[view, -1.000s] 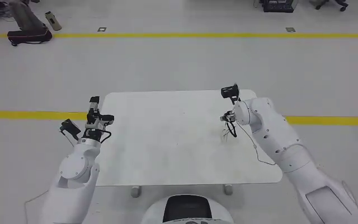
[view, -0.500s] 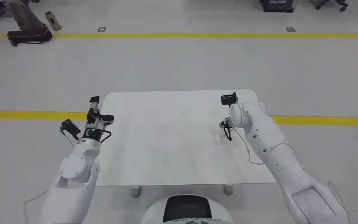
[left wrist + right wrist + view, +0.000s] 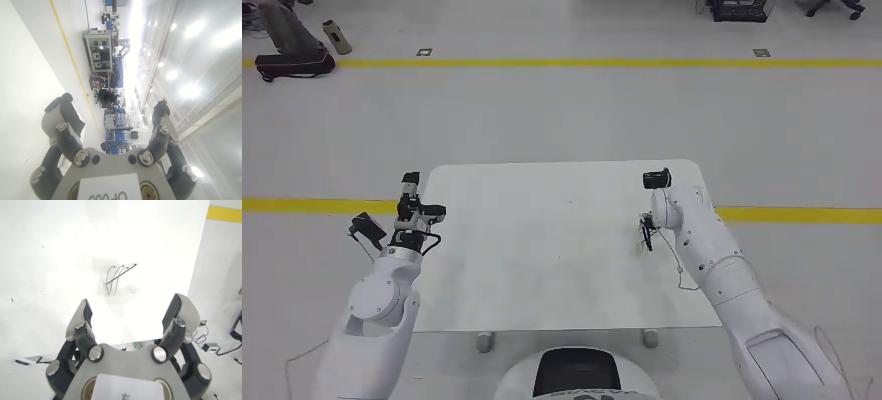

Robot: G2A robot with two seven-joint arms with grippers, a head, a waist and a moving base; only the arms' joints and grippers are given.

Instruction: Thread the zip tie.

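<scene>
**Top view:** the right gripper hangs over the right side of the smooth white counter; the left gripper sits at its left edge.

**Left wrist view:** dark-padded fingers are spread wide, holding nothing.

**Right wrist view:** ribbed fingers stand apart and empty above four thin black zip ties, square-headed and crossed, in a clear tray. Singling out one springy strap, probably near its head, looks wisest.

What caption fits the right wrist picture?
Open right gripper facing black zip ties in a clear container on the white table.
</scene>
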